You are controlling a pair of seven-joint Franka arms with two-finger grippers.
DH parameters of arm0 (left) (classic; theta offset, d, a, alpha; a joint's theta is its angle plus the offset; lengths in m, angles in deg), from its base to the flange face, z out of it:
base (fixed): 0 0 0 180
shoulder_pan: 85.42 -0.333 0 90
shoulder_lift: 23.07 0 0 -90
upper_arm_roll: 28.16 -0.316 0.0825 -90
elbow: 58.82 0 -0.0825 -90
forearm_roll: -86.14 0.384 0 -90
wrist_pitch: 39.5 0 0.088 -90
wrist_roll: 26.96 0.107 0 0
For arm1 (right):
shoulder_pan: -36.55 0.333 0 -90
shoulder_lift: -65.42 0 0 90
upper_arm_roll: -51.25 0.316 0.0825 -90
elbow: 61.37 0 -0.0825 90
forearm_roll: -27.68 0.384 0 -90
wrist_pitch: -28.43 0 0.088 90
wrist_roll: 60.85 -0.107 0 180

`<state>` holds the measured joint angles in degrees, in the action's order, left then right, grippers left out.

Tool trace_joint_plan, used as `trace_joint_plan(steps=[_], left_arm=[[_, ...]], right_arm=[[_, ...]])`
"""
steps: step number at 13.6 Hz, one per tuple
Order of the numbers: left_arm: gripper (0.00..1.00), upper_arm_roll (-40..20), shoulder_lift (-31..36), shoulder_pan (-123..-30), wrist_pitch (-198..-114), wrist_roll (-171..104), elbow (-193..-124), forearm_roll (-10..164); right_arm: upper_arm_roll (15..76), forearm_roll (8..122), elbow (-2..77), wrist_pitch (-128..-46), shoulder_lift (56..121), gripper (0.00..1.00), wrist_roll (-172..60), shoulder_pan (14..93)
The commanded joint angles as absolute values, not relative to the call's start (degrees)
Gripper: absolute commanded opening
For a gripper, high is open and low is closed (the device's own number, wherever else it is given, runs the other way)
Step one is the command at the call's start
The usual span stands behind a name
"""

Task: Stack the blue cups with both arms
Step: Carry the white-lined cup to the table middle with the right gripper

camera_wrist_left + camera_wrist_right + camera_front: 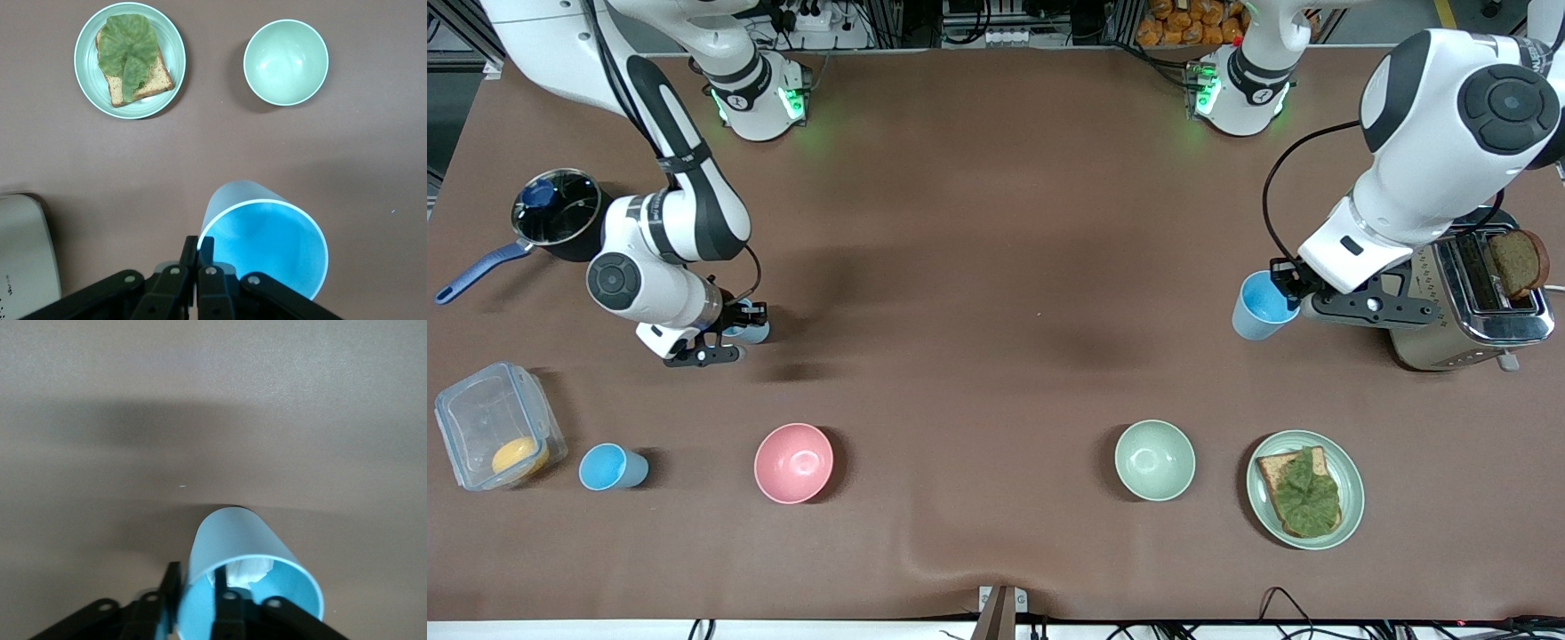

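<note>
the left gripper (1282,286) is clamped on the rim of a blue cup (1260,307), one finger inside and one outside the wall, and holds it tilted in the air over the table (996,267) beside the toaster (1476,302) at the left arm's end. in the left wrist view the fingers (198,257) are pinched together on that cup's rim (267,247), with bare table under it.

the right gripper (734,333) is closing its fingers on the rim of a second blue cup (749,329), low at the table toward the right arm's end; the right wrist view shows the cup (243,573) with one finger (225,593) inside and the other outside, and something whitish inside it. i cannot tell whether this cup rests on the table or is just off it.

a third blue cup (609,467) stands upright on the table nearer the front camera, between a clear plastic box (494,427) and a pink bowl (793,462). further toward the left arm's end are a green bowl (1154,460) and a plate (1352,484) with leaf-topped bread (1303,489). a slice of dark bread (1519,262) sticks out of the toaster. a pot (556,213) with a blue handle sits near the right arm.
</note>
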<state>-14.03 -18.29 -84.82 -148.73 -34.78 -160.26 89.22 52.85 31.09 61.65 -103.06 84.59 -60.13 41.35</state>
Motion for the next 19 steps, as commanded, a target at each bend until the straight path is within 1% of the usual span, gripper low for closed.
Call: trace_joint_plan(steps=[1,6,9,12,15,19], left_arm=[[0.0,-13.7,-18.1,-85.2,-147.5,-35.4,-159.1,88.5],[0.0,-13.7,-18.7,-85.5,-147.5,-35.4,-159.1,88.4],[0.0,-13.7,-18.8,-85.5,-147.3,-35.4,-158.4,88.3],[0.0,-13.7,-18.5,-85.5,-146.7,-35.5,-157.8,86.6],[0.0,-13.7,-18.0,-85.5,-146.7,-35.6,-156.1,86.4],[0.0,-13.7,-17.9,-85.1,-146.7,-35.6,-155.8,86.4]], right_arm=[[53.1,32.1,62.1,-102.4,83.0,0.0,-59.5,41.2],[54.4,32.2,57.4,-97.1,80.2,0.0,-63.0,45.7],[54.5,33.2,54.4,-96.0,80.2,0.0,-72.9,52.7],[55.5,38.4,52.3,-96.9,81.6,0.0,-80.8,58.1],[55.5,39.7,47.4,-97.8,85.4,0.0,-92.6,64.4],[55.5,39.6,35.3,-97.8,94.7,0.0,-111.2,72.7]])
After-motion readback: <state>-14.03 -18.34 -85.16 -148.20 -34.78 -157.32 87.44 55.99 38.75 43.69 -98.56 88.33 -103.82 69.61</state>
